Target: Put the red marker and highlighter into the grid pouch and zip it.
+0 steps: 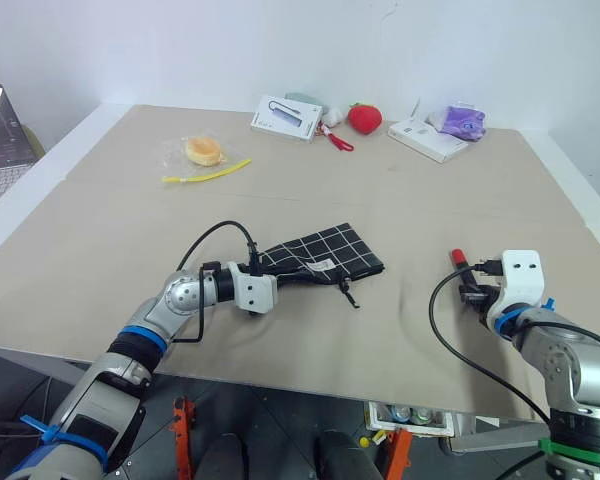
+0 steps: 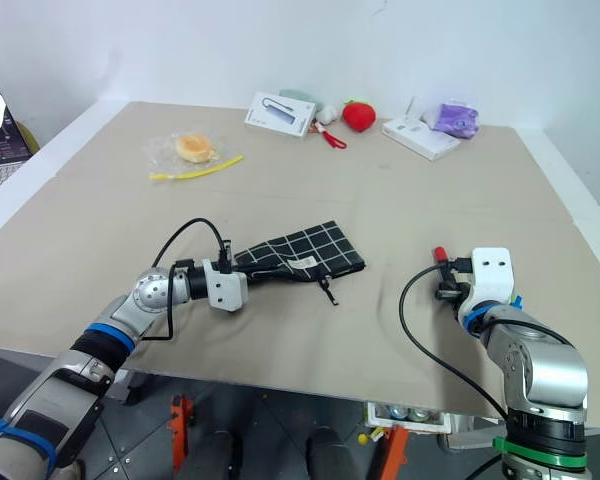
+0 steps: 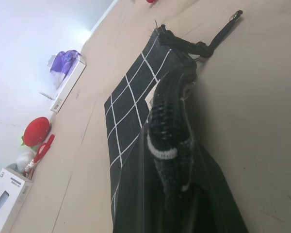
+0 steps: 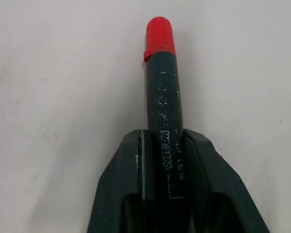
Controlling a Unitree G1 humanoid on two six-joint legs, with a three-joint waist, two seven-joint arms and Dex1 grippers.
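Beige desk (image 1: 400, 215), wide top with white edges.

Left end effector (image 1: 270, 278): fingers fully closed on the near end of the flat black fabric pouch with white grid lines (image 1: 325, 252). The pouch lies near the middle of the desk, its gripped end bunched and slightly raised, the rest flat on the surface. Its small white label and black zipper pull cord (image 1: 348, 294) sit on the edge nearest the robot; the cord trails onto the desk. In the left wrist view the pouch (image 3: 136, 116) runs away from the fingers, with the zipper edge bunched up at the grip.

Right end effector (image 1: 471, 285): low at the desk on the right side, well apart from the pouch. Its two black fingers (image 4: 131, 184) are pressed against either side of the slim black-barrelled marker with a red cap (image 4: 162, 87). The red end points away from the robot, past the fingertips. The marker lies close to the desk surface; I cannot tell whether it is lifted clear of it. In the head view its red tip (image 1: 459, 256) and part of the black barrel stick out beyond the end effector.

Far edge of desk, left to right: bun in a clear bag (image 1: 203, 151) with a thin yellow strip (image 1: 206, 174), white box (image 1: 289, 118), red-handled scissors (image 1: 336, 138), red strawberry plush (image 1: 365, 118), flat white box (image 1: 427, 139), purple item (image 1: 460, 122). Laptop (image 1: 0, 140) at far left, off the desk.
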